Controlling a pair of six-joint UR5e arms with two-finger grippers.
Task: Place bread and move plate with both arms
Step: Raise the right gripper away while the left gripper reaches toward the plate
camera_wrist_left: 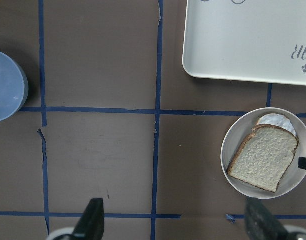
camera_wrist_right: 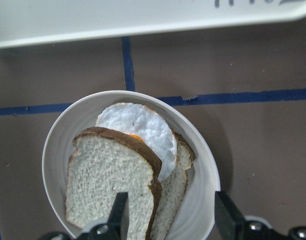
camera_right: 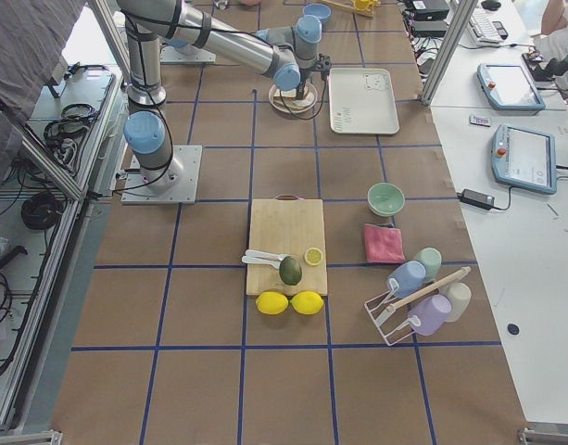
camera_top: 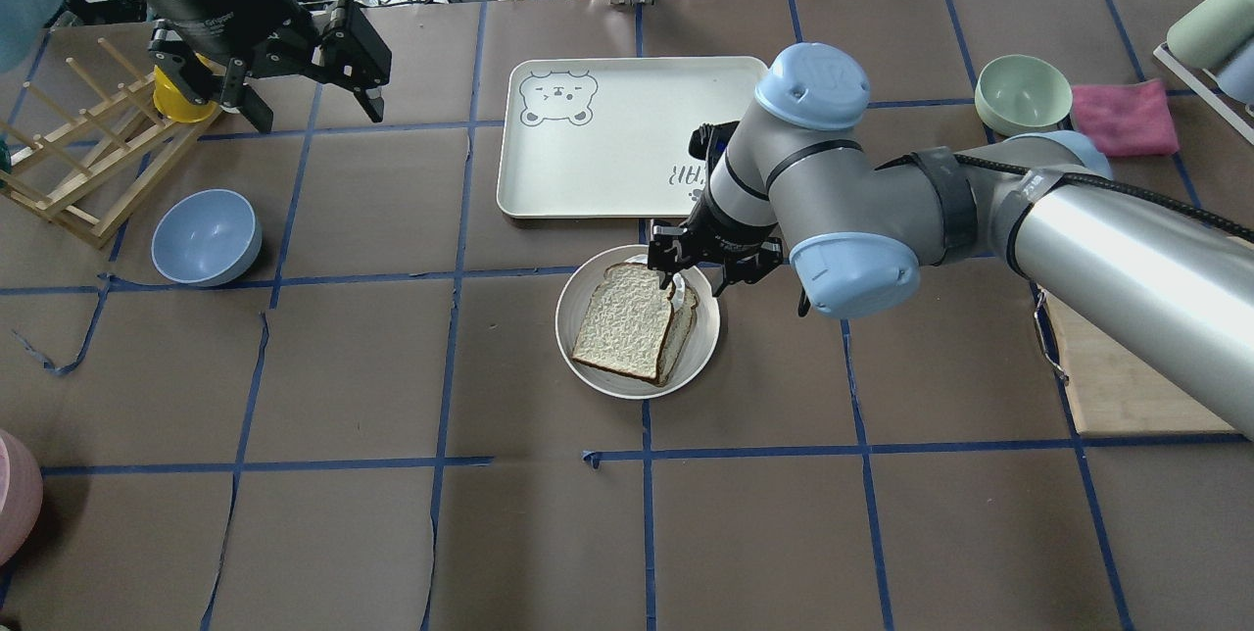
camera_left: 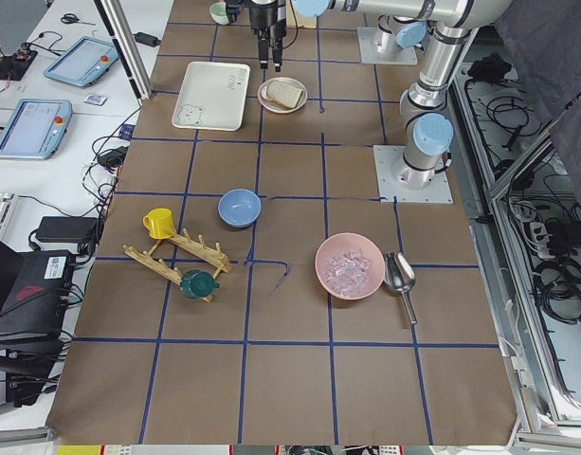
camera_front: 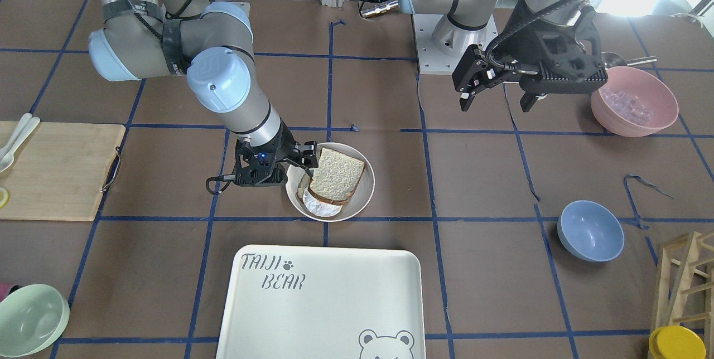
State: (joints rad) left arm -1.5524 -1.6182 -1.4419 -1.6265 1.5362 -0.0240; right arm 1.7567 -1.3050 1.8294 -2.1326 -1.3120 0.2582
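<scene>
The plate (camera_top: 563,317) sits mid-table, just short of the tray. On it the bread (camera_top: 627,322) lies over a fried egg (camera_wrist_right: 138,130) and a second slice (camera_wrist_right: 175,185). My right gripper (camera_top: 699,288) is open and low at the plate's edge. In the right wrist view (camera_wrist_right: 171,220) one finger is over the bread and the other just outside the rim (camera_wrist_right: 58,150). My left gripper (camera_top: 304,87) is open and empty, high above the far left of the table. The left wrist view shows the plate (camera_wrist_left: 230,145) and bread (camera_wrist_left: 262,160) from afar.
The "TAIJI BEAR" tray (camera_top: 607,151) lies just beyond the plate. A blue bowl (camera_top: 206,237) and a wooden rack (camera_top: 88,151) are under the left arm. A green bowl (camera_top: 1024,94), a pink cloth (camera_top: 1124,117) and a cutting board (camera_front: 56,169) are on the right arm's side.
</scene>
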